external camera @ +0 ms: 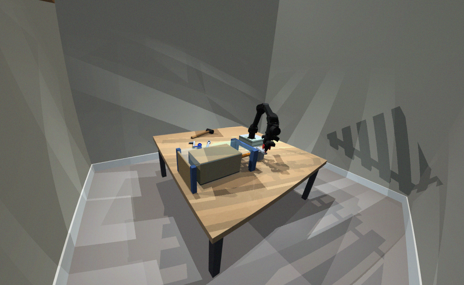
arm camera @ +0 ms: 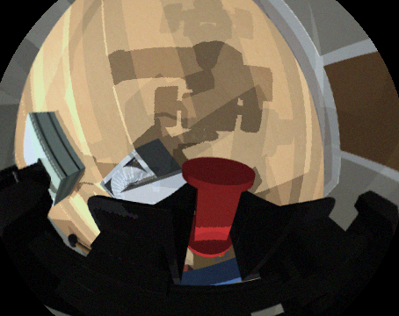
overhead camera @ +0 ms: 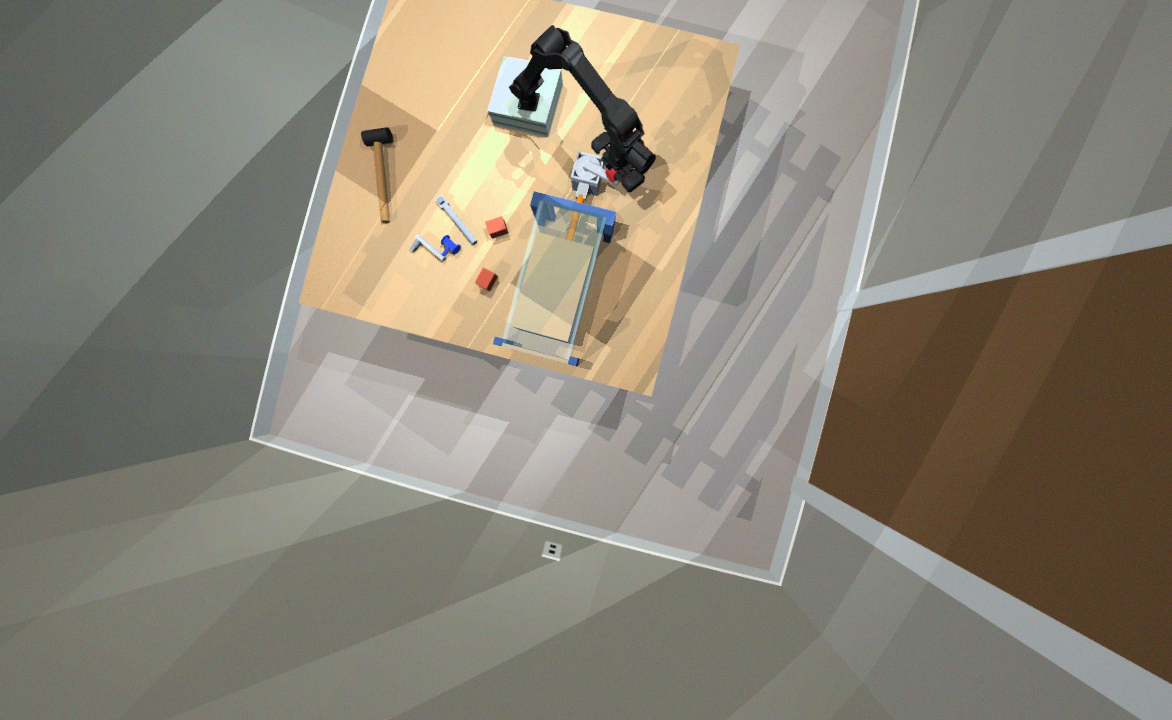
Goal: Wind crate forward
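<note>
Top view: my claw sits right of centre in the upper frame, clamped on the red knob of the winch handle, beside the grey winch. An orange strap runs from the winch into the cubby below it.

Exterior view: the crate sits flat inside the cubby at frame centre, short of the blue frame.

Wrist view: the red knob stands at centre between my fingers.
</note>
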Motion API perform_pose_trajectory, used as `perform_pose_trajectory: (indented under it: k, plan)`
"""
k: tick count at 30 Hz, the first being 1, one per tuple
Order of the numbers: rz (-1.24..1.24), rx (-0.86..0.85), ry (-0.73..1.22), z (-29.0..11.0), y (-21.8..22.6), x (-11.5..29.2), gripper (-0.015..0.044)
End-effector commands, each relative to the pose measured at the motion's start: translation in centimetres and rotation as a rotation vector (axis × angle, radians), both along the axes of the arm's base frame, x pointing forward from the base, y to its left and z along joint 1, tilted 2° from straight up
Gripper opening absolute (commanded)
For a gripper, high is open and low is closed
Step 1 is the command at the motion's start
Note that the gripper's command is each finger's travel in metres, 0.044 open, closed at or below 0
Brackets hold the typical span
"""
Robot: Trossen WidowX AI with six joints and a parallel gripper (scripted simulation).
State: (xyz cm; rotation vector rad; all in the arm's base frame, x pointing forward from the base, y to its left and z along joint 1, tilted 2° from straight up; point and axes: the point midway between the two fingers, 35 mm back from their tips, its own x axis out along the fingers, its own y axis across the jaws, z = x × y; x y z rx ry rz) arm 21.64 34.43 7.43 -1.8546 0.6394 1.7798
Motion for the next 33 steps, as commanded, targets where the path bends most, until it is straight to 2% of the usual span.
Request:
perform_pose_trajectory:
  k: [1, 33]
  plan:
    - [0.013, 0.001, 0.036, -0.2, 0.3, -2.0, 0.0000]
    - [0.013, 0.000, 0.039, -0.3, -0.6, -6.8, 0.0000]
